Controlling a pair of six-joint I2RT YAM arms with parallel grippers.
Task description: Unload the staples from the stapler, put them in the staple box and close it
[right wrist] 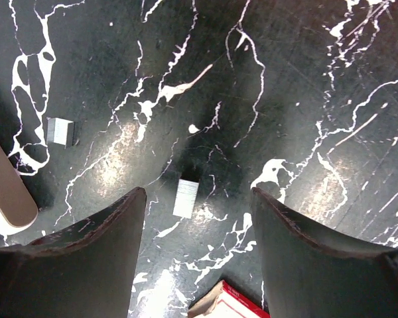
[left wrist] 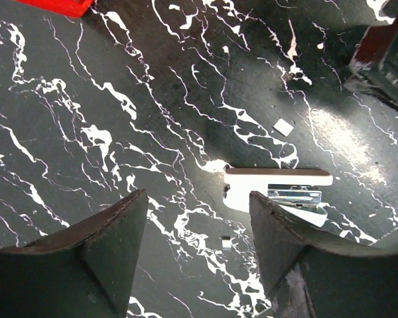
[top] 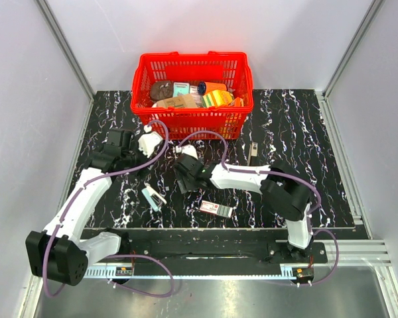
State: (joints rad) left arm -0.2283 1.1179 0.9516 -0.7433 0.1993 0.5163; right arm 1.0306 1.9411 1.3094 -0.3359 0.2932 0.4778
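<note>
The stapler (top: pixel 154 197) is pale teal and white and lies on the black marble table. In the left wrist view the stapler (left wrist: pixel 278 189) lies opened, its metal magazine bared. My left gripper (left wrist: pixel 196 199) hangs open above the table just left of it, a tiny staple piece (left wrist: pixel 226 243) on the table between its fingers. My right gripper (right wrist: pixel 198 193) is open too, and a short strip of staples (right wrist: pixel 186 197) lies on the table between its fingers. Another staple strip (right wrist: pixel 60 131) lies further left. From above, the left gripper (top: pixel 156 144) and right gripper (top: pixel 182 180) flank the stapler.
A red basket (top: pixel 192 116) full of goods stands at the back. A white-and-red carton (top: pixel 215 208) lies near the front edge, its corner (right wrist: pixel 225 306) under my right gripper. A thin dark bar (top: pixel 253 152) lies to the right. A loose staple bit (left wrist: pixel 283 127) lies beyond the stapler.
</note>
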